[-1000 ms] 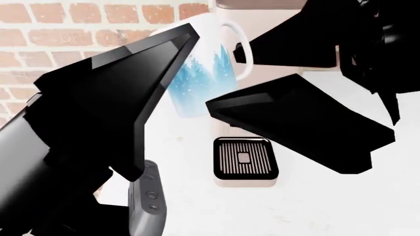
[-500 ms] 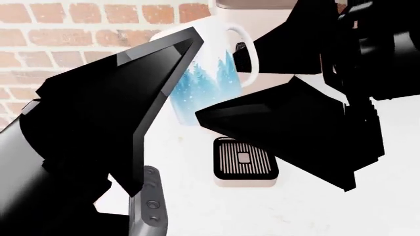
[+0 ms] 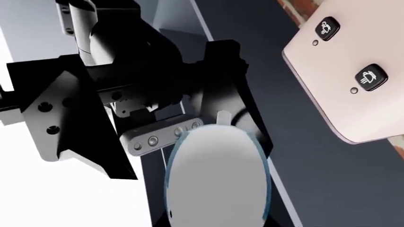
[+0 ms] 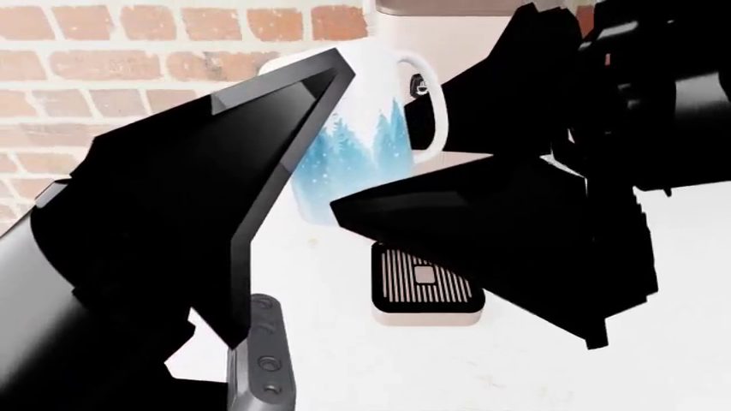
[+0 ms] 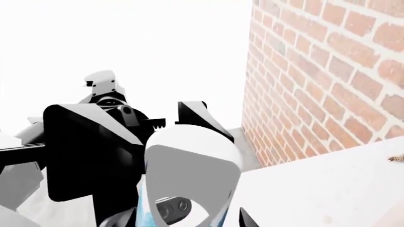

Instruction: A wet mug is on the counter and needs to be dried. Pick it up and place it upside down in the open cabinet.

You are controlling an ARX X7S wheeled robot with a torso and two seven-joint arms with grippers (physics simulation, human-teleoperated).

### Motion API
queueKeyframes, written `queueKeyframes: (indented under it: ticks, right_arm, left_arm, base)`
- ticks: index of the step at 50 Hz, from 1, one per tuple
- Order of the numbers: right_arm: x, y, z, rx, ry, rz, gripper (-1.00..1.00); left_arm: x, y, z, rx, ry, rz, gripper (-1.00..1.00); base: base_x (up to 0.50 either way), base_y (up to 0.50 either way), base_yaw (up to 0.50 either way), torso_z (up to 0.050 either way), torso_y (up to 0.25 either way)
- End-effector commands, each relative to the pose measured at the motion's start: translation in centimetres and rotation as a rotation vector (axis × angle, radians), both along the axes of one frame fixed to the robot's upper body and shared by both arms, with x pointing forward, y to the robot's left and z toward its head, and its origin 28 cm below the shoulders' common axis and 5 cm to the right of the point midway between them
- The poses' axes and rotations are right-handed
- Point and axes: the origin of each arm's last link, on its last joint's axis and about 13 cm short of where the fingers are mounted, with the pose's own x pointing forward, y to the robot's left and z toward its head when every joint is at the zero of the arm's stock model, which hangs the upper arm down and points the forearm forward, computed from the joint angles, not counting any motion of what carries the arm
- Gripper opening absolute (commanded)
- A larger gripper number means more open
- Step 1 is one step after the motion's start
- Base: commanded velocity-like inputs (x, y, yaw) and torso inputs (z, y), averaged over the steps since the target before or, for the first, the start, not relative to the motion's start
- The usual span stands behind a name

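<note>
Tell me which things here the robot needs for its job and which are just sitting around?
Needed for the job:
mug
left gripper, beside the mug
right gripper, at the mug's handle side
counter

Just there:
coffee machine
drip tray
brick wall

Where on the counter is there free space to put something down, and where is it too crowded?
The counter lies bare in front of the coffee machine's drip tray and between that tray and the left gripper. Around the mug, by the brick wall, it is crowded: both arms close in, the right gripper at its handle side.
</note>
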Motion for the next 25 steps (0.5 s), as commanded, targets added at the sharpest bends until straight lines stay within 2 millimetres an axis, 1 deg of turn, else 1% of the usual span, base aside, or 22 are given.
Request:
queueKeyframes:
  ticks: [1, 8, 16, 25]
  right_arm:
    - [-0.1, 0.5, -0.2, -0.011, -0.006, 0.03, -1.0]
    - [-0.9, -0.1, 0.3, -0.026, -0.023, 0.005, -1.0]
    - [-1.8, -1.2, 0.7, -0.039, -0.036, -0.037, -1.0]
    - [-3.5, -2.7, 1.3, -0.039, -0.064, -0.087, -1.0]
  left_arm:
    - [-0.3, -0.2, -0.3, -0.002, -0.033, -0.049, 1.0]
    - [-0.4, 0.1, 0.1, -0.006, -0.059, -0.037, 1.0]
    - [-1.2, 0.5, 0.9, -0.031, -0.078, -0.034, 1.0]
    - [-1.4, 1.0, 1.3, -0.051, -0.096, -0.013, 1.0]
  base:
    - [0.0, 0.0, 0.0, 0.0, 0.0]
    - [0.0, 0.0, 0.0, 0.0, 0.0]
    - [0.0, 0.0, 0.0, 0.0, 0.001]
    - [0.0, 0.0, 0.0, 0.0, 0.0]
